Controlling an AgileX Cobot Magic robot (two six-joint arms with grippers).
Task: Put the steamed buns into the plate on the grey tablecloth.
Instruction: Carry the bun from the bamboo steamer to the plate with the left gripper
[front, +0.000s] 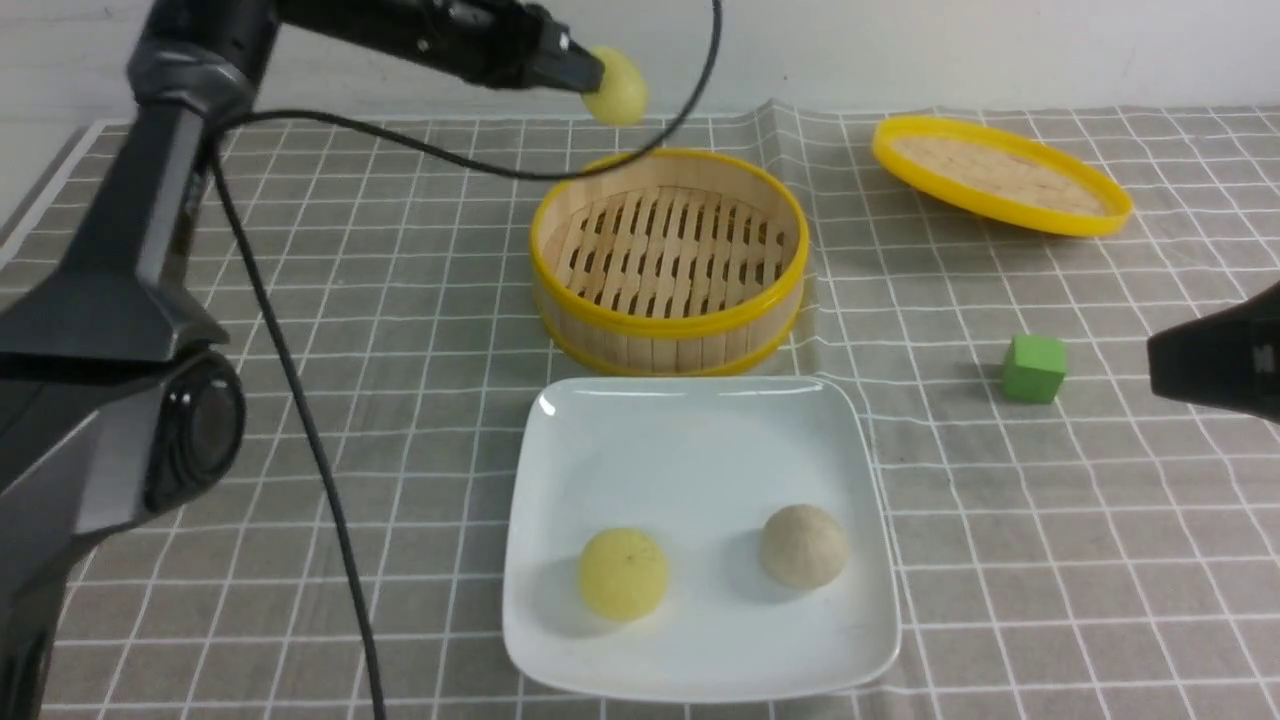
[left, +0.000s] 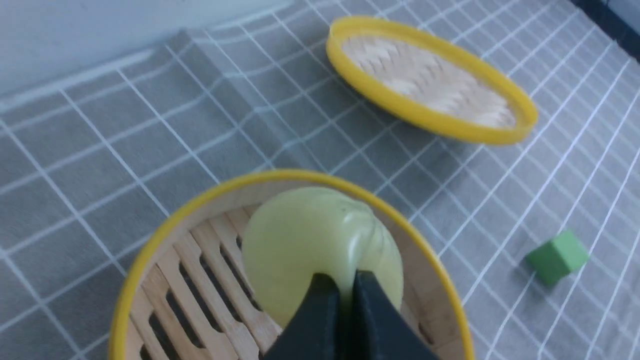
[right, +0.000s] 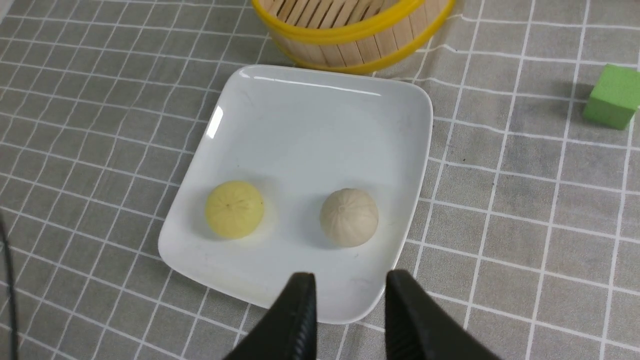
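The steamer (front: 660, 340) stands just behind the plate (front: 690, 440), which carries a left bun (front: 623, 573) and a right bun (front: 804, 545) near its front, a third bun (front: 615, 88) hangs above the steamer's far rim, the lid (front: 1000, 175) lies back-right, the cube (front: 1034, 368) right of the plate.

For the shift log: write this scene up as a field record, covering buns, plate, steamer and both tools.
buns on plate: yellow bun and beige bun, apart
third bun: held bun, pinched in left tool, lifted over steamer
steamer: empty, lid lying off to its right
plate: white, on grey tablecloth, just in front of steamer
right tool: open, holding nothing
other: green cube on the cloth
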